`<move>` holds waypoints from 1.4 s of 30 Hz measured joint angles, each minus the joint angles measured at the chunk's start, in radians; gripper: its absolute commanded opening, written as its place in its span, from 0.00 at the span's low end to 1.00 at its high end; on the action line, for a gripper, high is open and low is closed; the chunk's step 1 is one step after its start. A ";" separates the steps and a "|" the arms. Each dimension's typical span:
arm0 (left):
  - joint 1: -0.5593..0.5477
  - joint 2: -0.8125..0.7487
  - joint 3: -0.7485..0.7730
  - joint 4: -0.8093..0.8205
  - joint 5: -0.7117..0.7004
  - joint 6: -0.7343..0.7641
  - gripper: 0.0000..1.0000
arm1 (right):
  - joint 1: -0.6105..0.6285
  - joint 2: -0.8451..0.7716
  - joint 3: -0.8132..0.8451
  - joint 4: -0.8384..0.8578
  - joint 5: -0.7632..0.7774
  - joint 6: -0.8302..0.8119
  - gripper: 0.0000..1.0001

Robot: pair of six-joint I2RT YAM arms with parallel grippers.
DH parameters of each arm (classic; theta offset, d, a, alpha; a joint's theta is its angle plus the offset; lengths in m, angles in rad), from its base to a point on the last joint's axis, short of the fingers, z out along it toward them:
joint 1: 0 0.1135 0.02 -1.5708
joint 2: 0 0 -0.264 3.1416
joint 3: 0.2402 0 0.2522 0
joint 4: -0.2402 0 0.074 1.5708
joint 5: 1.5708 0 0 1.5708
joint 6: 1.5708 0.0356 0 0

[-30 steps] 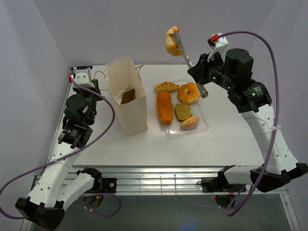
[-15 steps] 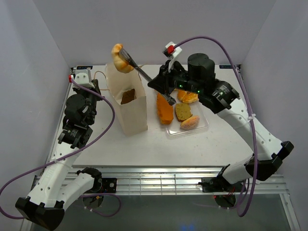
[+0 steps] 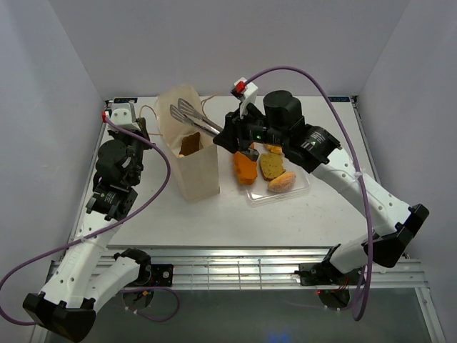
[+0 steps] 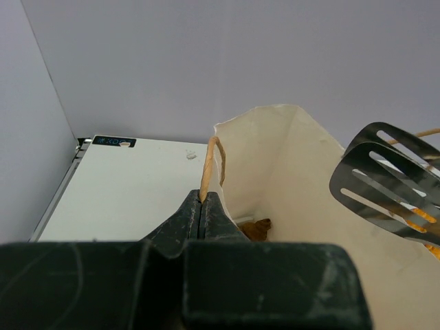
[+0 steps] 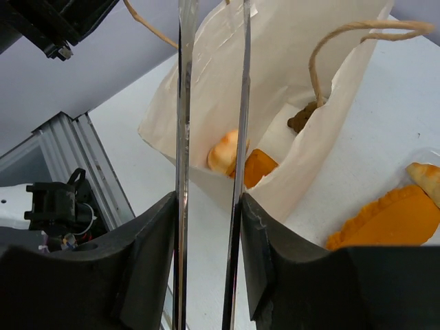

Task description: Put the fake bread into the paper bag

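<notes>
The paper bag [image 3: 193, 168] stands open at the table's left. My left gripper [image 4: 201, 203] is shut on its string handle [image 4: 210, 161]. My right gripper [image 5: 206, 206] grips metal tongs [image 3: 191, 114], whose spread, empty blades hang over the bag's mouth. Inside the bag lie a golden croissant [image 5: 223, 152], an orange piece [image 5: 258, 167] and a dark brown piece [image 3: 190, 143]. More fake bread stays in the clear tray [image 3: 303, 187]: an orange loaf [image 3: 244, 168], a brownish slice [image 3: 272, 166] and a pinkish bun [image 3: 283, 181]. My right arm hides the tray's far part.
The right arm [image 3: 314, 146] reaches across the tray toward the bag. White walls close in the back and both sides. The bag's second string handle [image 5: 344, 41] arches over its right rim. Aluminium rails [image 3: 235, 268] run along the near edge.
The right arm swung left and down, carrying the croissant in the tongs from above the tray to the bag. The tongs have spread and the croissant now lies inside. The left arm held still.
</notes>
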 measured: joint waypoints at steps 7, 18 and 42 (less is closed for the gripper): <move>0.000 0.000 0.000 0.000 0.000 0.000 0.00 | 0.000 -0.048 0.000 -0.002 0.026 0.000 0.42; 0.000 0.000 0.000 0.000 -0.001 0.000 0.00 | 0.000 -0.386 -0.142 0.000 0.190 -0.001 0.46; 0.000 0.000 0.000 -0.001 0.004 -0.004 0.00 | -0.106 -0.435 -0.591 -0.140 0.328 0.043 0.48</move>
